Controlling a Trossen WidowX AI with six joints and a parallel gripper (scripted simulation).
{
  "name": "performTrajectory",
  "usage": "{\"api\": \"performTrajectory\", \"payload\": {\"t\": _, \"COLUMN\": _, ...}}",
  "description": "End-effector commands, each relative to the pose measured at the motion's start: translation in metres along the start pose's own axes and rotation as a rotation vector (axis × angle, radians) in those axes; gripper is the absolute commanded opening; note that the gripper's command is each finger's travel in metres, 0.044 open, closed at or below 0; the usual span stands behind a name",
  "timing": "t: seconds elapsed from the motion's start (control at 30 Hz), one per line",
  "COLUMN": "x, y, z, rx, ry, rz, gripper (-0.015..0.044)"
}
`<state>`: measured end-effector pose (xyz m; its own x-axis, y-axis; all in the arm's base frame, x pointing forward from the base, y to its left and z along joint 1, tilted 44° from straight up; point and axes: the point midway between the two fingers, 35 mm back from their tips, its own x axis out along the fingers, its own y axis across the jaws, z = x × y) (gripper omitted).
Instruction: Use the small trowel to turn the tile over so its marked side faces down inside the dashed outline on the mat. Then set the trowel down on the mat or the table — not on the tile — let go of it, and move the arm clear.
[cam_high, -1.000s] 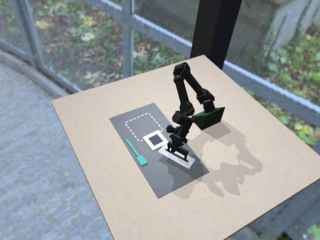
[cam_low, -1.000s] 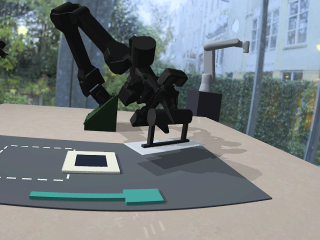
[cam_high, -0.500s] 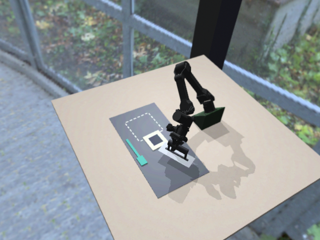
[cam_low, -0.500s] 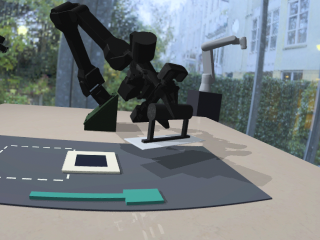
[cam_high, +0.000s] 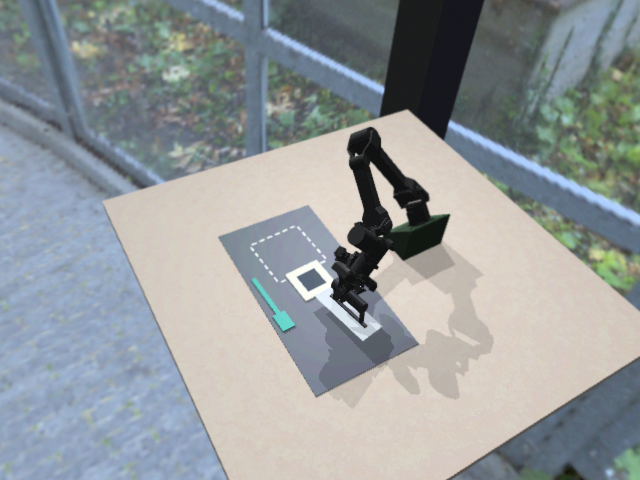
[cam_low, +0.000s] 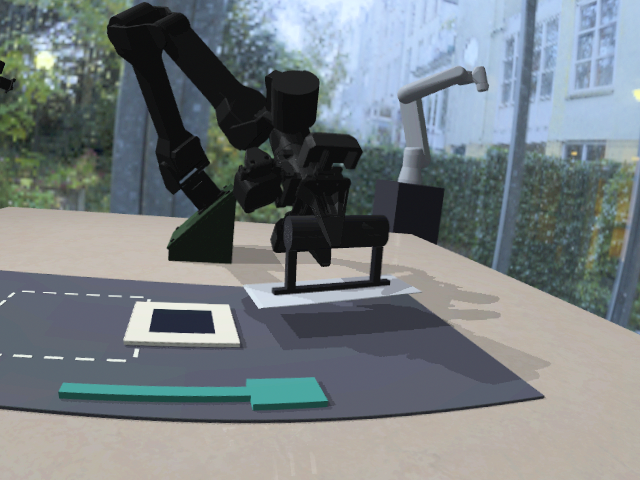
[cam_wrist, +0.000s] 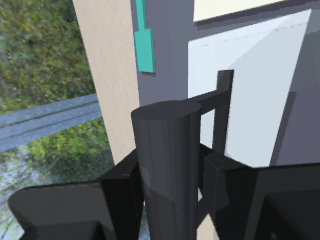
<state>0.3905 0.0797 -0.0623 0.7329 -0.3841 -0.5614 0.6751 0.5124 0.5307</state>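
The small trowel has a pale flat blade (cam_high: 368, 333) (cam_low: 263, 298) (cam_wrist: 260, 100) and a black bridge handle. My gripper (cam_high: 352, 299) (cam_low: 330, 235) (cam_wrist: 166, 144) is shut on the round grip. The blade hangs a little above the mat (cam_high: 310, 361) (cam_low: 170, 372), its shadow apart from it in the exterior view. The cream tile (cam_high: 312, 279) (cam_low: 181, 321) (cam_wrist: 235, 7) lies flat, its dark marked square up. It overlaps the near end of the dashed outline (cam_high: 296, 226) (cam_low: 84, 359) and lies mostly outside it. The blade's near end is beside the tile; their exact gap is unclear.
A teal spatula (cam_high: 283, 320) (cam_low: 286, 393) (cam_wrist: 145, 50) lies along the mat's edge, on the side away from the arm's base. The dark green base block (cam_high: 421, 237) (cam_low: 206, 237) stands on the table behind the mat. A grey arm (cam_low: 413, 124) stands in the background.
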Motion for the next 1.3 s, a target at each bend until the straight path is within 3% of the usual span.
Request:
{"api": "performTrajectory", "payload": {"t": 0.0, "x": 0.0, "y": 0.006, "z": 0.003, "rx": 0.093, "ry": -0.05, "rz": 0.029, "gripper": 0.0}}
{"api": "performTrajectory", "payload": {"t": 1.27, "x": 0.027, "y": -0.024, "z": 0.007, "rx": 0.091, "ry": -0.051, "rz": 0.029, "gripper": 0.0}}
